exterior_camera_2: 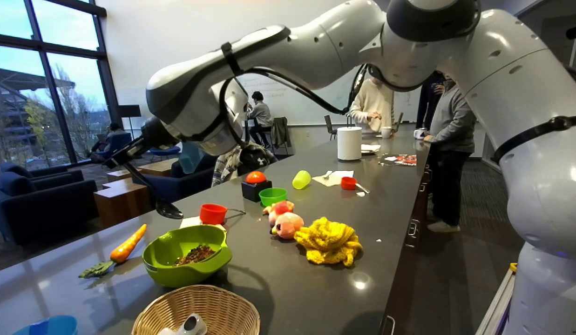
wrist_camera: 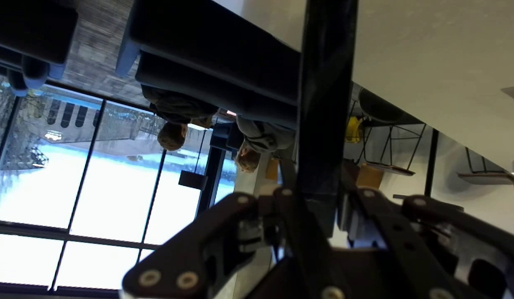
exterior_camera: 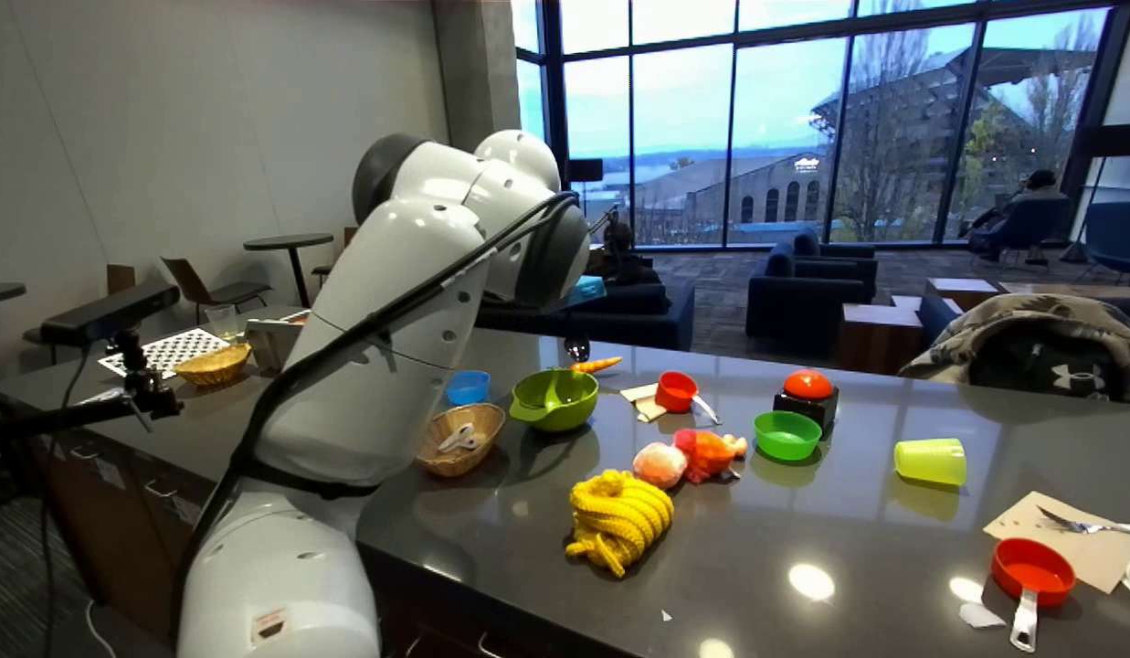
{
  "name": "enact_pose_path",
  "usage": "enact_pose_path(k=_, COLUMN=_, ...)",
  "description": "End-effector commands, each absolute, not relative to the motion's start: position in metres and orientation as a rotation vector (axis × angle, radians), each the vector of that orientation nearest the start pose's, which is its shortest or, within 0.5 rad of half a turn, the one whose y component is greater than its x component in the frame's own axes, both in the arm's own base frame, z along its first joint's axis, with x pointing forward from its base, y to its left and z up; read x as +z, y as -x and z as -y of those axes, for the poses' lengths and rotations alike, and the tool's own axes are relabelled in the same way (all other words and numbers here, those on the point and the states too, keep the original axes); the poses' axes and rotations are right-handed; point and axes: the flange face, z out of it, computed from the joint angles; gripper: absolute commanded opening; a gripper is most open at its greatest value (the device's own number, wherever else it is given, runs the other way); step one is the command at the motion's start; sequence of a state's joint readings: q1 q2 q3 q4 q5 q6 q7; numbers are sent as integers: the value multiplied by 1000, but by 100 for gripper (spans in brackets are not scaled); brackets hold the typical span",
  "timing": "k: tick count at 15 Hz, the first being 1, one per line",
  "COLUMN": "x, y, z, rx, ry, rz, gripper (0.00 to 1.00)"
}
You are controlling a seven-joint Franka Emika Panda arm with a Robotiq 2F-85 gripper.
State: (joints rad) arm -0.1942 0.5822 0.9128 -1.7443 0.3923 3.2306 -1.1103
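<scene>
"Start at the left. What's there?"

"In an exterior view, a blue bowl (exterior_camera_2: 48,326) shows only in part at the near corner, and an orange carrot (exterior_camera_2: 125,246) with a leafy top lies on the dark counter (exterior_camera_2: 315,293). Above and beyond it hangs the gripper (wrist_camera: 317,189)."

"Are its jaws apart or together?"

"Clamped on the handle of a black serving spoon (exterior_camera_2: 170,210); the wrist view has the handle running between the fingers. The scoop end hangs raised by the counter's far edge. I can't say whether it's over the surface or just past it."

"And to the right of that?"

"A green mixing bowl (exterior_camera_2: 176,275) with brown crumbly bits (exterior_camera_2: 195,255) inside, and a wicker basket (exterior_camera_2: 232,309) in front of it holding a white object (exterior_camera_2: 193,324). Then a red measuring cup (exterior_camera_2: 213,214), a pink-and-orange plush toy (exterior_camera_2: 288,225) and a yellow knitted bundle (exterior_camera_2: 328,242)."

"So how far along is this?"

"My judgement: picking up the spoon is done, since it's gripped and clear of the bowl. It isn't set down yet, and the bowl isn't emptied. Whether the scoop carries anything, I can't tell; the measuring cup's contents don't show clearly either."
</scene>
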Motion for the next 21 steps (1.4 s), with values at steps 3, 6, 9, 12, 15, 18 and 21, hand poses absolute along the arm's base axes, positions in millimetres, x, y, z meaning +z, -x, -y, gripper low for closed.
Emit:
enact_pose_path(k=3, x=455, y=-600, z=-331, rx=-1471, ry=2027, rz=1197, gripper=6)
enact_pose_path(k=6, x=457, y=-602, z=-332, rx=-1480, ry=1962, rz=1145, gripper=6)
enact_pose_path(k=9, x=449, y=-606, z=-318, rx=-1488, ry=1936, rz=1095, gripper=6)
enact_pose_path(k=12, x=421, y=-615, z=-301, rx=-1449, ry=1949, rz=1035, gripper=6)
enact_pose_path(k=15, x=393, y=-619, z=-290, rx=-1394, ry=1974, rz=1010, gripper=6)
enact_pose_path(k=18, x=373, y=-619, z=-288, rx=-1351, ry=1969, rz=982, gripper=6)
enact_pose_path(k=21, x=355, y=-615, z=-284, rx=-1310, ry=1975, rz=952, gripper=6)
